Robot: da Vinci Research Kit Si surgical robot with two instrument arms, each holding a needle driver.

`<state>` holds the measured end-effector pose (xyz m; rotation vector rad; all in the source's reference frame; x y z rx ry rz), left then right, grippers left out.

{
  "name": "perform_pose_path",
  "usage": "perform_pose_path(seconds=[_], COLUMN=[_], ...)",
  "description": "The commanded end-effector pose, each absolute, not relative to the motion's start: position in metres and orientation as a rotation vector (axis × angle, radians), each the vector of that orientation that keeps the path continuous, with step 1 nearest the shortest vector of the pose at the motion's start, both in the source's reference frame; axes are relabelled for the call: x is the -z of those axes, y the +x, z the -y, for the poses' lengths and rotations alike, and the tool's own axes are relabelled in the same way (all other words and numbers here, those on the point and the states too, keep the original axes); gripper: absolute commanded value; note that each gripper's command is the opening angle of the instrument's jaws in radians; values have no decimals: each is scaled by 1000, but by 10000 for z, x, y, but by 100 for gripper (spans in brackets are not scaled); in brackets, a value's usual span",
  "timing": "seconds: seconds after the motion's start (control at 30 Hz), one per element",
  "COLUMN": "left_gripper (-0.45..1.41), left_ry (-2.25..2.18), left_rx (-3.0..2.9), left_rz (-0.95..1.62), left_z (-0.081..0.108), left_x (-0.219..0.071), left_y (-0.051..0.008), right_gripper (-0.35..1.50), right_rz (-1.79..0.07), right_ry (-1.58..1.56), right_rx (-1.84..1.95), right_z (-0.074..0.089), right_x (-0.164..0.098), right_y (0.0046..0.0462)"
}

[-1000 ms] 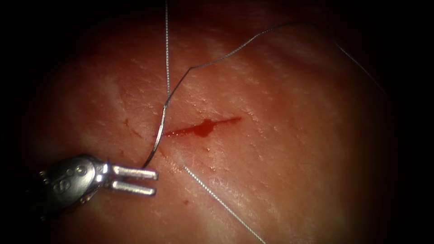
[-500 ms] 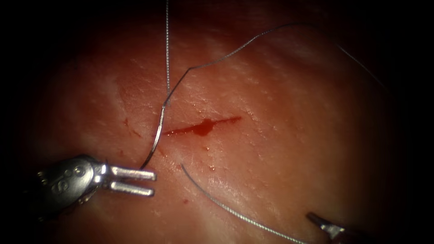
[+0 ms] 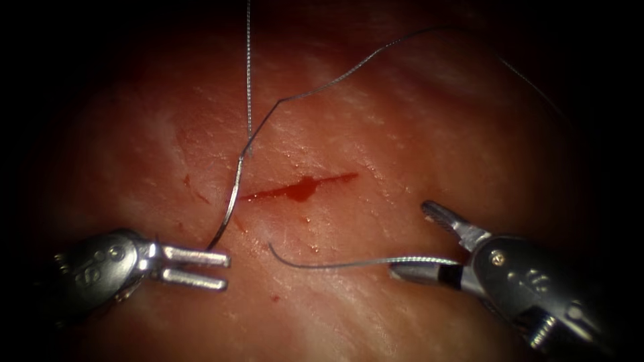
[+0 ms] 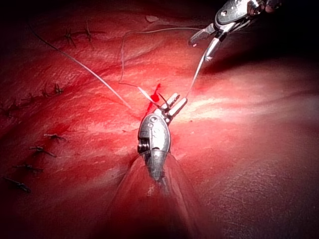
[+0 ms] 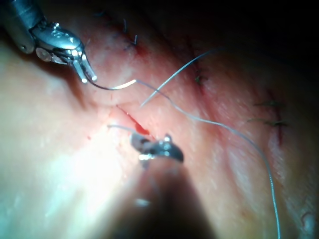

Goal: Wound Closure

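Observation:
The cut [image 3: 302, 189], wet with red fluid, runs across the tissue [image 3: 402, 134]. My left tool [image 3: 227, 271] lies at the lower left, jaws shut on the curved needle [image 3: 233, 198] near its point. The needle arcs up free of the tissue, past the cut's left end. Thread [image 3: 248, 67] leaves its tail upward, and a strand [image 3: 335, 79] sweeps to the upper right. Another length of thread [image 3: 349, 263] comes out of the tissue just below the cut and runs right into my right tool [image 3: 409, 238], whose jaws stand wide open around it. The right wrist view shows the left tool [image 5: 88, 74] holding the needle [image 5: 112, 85].
Rows of earlier dark stitches [image 4: 50, 89] cross the tissue beside this cut, and the right wrist view shows more stitches [image 5: 269, 112]. The thread strand [image 5: 239, 139] trails loosely over the tissue.
The right tool came in from the lower right and opened its jaws. The thread below the cut went from taut and slanting to slack and nearly level. The left tool and needle stayed put.

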<state>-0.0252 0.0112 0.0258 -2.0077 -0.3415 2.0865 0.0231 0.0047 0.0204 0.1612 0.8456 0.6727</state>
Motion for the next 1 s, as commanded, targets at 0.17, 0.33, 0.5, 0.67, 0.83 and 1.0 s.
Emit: perform_pose_path(seconds=[0.17, 0.33, 0.5, 0.67, 0.83, 1.0], left_gripper=[-45, -45, -45, -45, -45, -45], left_ry=[-2010, -2010, -2010, -2010, -2010, -2010], left_rx=[-2086, -2085, -2085, -2085, -2085, -2085], left_rz=[342, 342, 342, 342, 342, 342], left_z=[-113, -114, -114, -114, -114, -114], left_x=[-265, -265, -265, -265, -265, -265], left_y=[-256, -257, -257, -256, -257, -257], right_gripper=[147, 147, 147, 140, 128, 123], right_rz=[-854, -804, -709, -627, -571, -541], right_ry=[208, 213, 233, 272, 302, 317], right_rx=[-632, -603, -514, -449, -421, -412], right_z=[-52, -44, -21, -5, 5, 11], right_x=[-218, -234, -258, -274, -286, -295], right_y=[255, 283, 320, 335, 339, 345])
